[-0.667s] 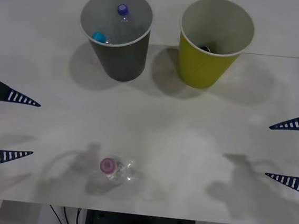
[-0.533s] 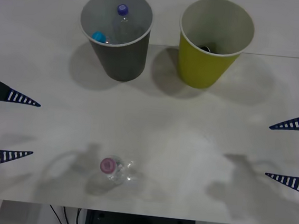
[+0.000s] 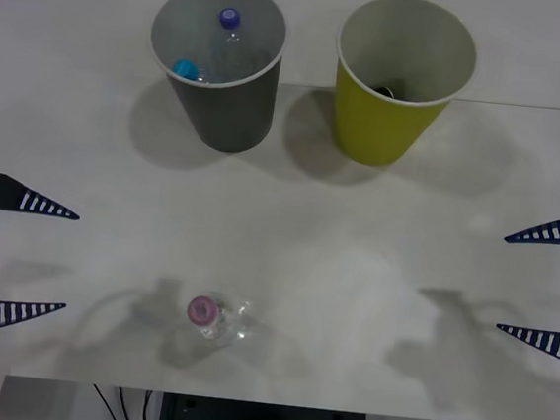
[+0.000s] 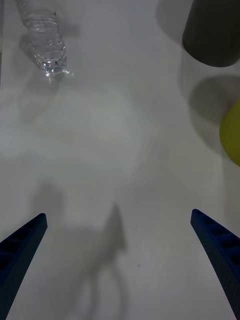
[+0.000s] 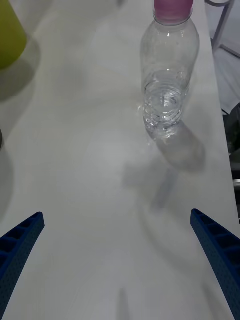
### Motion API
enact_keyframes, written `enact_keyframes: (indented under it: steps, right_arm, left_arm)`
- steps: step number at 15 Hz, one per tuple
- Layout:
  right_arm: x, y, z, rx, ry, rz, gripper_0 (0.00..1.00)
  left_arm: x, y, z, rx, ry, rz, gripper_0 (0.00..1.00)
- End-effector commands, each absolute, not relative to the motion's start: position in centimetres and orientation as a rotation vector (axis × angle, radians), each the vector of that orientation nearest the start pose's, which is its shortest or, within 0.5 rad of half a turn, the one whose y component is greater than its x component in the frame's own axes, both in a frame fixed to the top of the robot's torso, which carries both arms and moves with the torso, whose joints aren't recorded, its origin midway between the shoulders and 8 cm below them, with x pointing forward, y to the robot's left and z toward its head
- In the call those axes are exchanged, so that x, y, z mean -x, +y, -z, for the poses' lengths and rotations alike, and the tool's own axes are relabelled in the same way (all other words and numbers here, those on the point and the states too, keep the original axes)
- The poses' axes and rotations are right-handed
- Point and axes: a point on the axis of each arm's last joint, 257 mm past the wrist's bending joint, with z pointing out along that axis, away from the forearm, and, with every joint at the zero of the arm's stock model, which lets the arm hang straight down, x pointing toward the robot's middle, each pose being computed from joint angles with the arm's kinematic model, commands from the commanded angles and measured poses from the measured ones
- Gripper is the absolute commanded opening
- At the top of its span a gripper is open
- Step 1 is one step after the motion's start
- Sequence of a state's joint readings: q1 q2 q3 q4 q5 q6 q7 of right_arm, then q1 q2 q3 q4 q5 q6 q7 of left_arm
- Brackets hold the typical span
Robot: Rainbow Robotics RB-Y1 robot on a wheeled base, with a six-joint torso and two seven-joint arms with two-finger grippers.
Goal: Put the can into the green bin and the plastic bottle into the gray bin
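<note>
White surface (image 3: 287,240) is carrying everything. Gray bin (image 3: 223,105) and green bin (image 3: 377,125) are standing upright at the far side, side by side, apart. Left gripper (image 3: 20,257) is hovering released at the left edge; right gripper (image 3: 548,288) is hovering released at the right edge. Plastic bottle (image 3: 215,318) is standing upright near the front edge, long axis vertical, pink cap pointing up, nearer the left gripper.

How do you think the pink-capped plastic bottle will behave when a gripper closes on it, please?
The plastic bottle looks empty and clear, so it is probably very light. Its thin, ribbed wall would likely dent under a squeeze rather than stay stiff. It stands upright on a narrow base on the table, so a sideways nudge from the open left gripper may tip it and set it rolling.
</note>
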State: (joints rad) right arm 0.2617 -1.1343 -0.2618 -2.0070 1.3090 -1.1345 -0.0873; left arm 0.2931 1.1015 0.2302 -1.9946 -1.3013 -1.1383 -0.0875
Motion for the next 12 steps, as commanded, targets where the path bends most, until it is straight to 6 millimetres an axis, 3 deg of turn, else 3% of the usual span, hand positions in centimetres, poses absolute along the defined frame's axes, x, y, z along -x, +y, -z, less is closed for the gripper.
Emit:
enact_keyframes:
  steps: [1, 12]
  right_arm:
    - [-34.1, -28.6, 16.7, 1.634, 1.596, -0.209, 1.00]
    - [-34.1, -28.6, 16.7, 1.634, 1.596, -0.209, 1.00]
  left_arm:
    - [-32.3, 27.0, 19.7, -1.687, 1.485, 0.243, 1.00]
    - [-32.0, 23.6, 24.4, -1.556, 1.314, 0.455, 1.00]
